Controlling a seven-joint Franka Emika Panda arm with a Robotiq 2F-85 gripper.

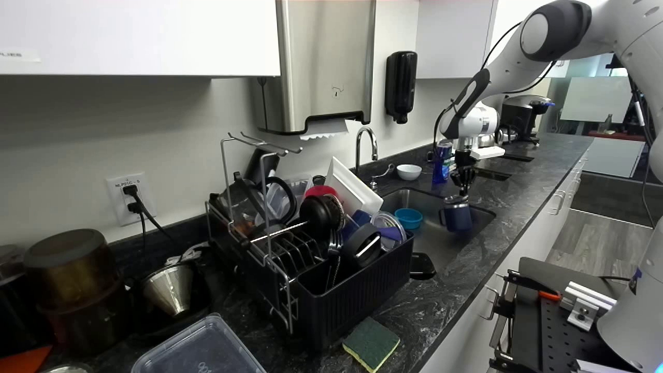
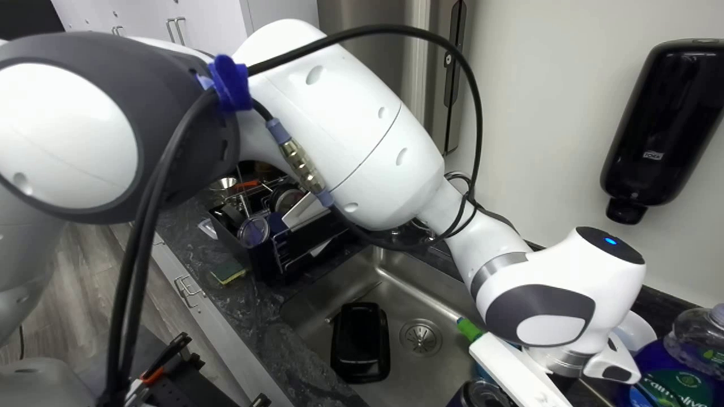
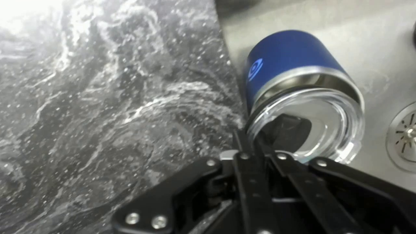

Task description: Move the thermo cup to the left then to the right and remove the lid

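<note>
The thermo cup (image 3: 289, 53) is dark blue with a steel rim and a light logo. In an exterior view the cup (image 1: 458, 217) is over the sink, beside the front counter edge. I cannot tell whether its base touches anything. In an exterior view only its top (image 2: 481, 393) shows at the bottom edge. The clear lid (image 3: 320, 120) is tilted against the cup's mouth, with a gap showing steel at the far side. My gripper (image 3: 252, 141) is shut on the lid's near edge, one finger outside and one inside. The gripper (image 1: 462, 181) points down above the cup.
The steel sink (image 2: 407, 271) holds a black container (image 2: 360, 342) and a blue bowl (image 1: 409, 217). A full dish rack (image 1: 352, 295) stands beside it. A blue soap bottle (image 1: 442, 161), a white bowl (image 1: 409, 171) and the faucet (image 1: 366, 140) are along the wall side.
</note>
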